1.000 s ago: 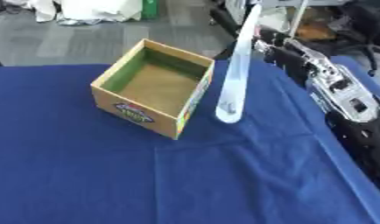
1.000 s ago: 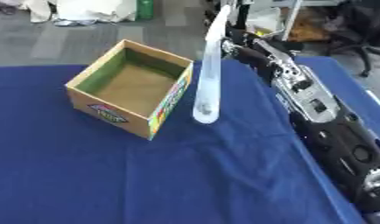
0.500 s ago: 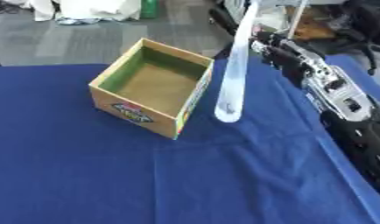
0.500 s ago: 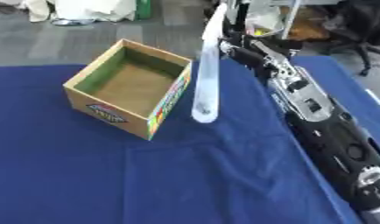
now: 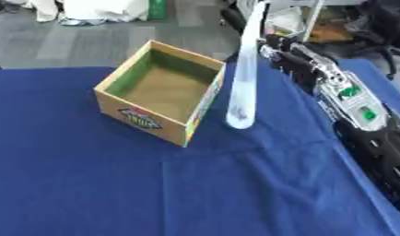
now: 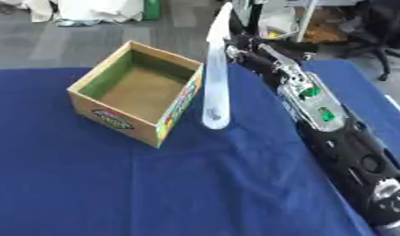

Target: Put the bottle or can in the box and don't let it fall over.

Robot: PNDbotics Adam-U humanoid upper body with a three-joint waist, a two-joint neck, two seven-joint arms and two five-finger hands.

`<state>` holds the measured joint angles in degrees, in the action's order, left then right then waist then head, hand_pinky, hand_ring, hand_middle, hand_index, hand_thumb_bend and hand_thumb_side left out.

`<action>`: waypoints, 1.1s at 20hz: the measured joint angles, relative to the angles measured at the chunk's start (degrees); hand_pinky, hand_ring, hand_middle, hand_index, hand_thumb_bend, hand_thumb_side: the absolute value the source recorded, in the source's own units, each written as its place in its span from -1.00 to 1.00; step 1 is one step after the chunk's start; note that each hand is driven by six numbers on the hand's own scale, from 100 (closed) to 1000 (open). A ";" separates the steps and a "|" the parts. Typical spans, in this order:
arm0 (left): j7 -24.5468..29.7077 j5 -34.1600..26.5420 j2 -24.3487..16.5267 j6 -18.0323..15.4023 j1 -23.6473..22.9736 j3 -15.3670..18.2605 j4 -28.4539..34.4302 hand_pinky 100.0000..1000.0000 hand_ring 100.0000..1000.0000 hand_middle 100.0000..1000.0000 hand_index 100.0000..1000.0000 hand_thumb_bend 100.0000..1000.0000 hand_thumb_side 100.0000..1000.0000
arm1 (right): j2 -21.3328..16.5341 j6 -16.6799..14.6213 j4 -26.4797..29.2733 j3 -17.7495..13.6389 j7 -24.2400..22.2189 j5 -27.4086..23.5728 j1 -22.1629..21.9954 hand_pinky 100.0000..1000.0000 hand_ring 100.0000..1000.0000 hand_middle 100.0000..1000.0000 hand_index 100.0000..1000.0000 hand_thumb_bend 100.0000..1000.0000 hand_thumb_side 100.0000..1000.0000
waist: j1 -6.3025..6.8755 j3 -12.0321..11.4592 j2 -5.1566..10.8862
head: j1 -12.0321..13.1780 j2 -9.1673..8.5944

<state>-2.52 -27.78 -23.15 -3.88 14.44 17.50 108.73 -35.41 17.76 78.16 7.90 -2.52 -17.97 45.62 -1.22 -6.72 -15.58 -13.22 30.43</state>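
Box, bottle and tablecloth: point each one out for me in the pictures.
box (image 5: 144,120), left eye view, on its printed front wall.
bottle (image 5: 244,87), left eye view, on the middle of its clear body.
tablecloth (image 6: 114,189), right eye view, on a bare blue stretch near the front.

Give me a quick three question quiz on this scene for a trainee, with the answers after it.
1. True or false: the box already holds something.
2. On which side of the box, in the robot's terms, is the tall clear bottle?
3. The bottle's base is: A) inside the box B) beside the box, over the blue cloth C) past the cloth's edge.

Key: 1. False, it looks empty. 2. Its right. 3. B.
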 measured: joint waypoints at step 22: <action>0.32 -0.22 0.00 0.32 0.20 -0.33 0.00 0.82 1.00 1.00 0.51 -0.28 0.18 | 0.69 1.62 4.39 0.99 -0.57 -0.01 -0.28 1.00 1.00 1.00 1.00 -1.00 -0.18 | -0.09 -0.20 0.05 | -0.03 0.01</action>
<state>-2.20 -28.01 -23.15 -3.56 14.64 17.17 108.73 -34.72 19.38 82.55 8.90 -3.09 -17.99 45.34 -1.30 -6.92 -15.53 -13.25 30.44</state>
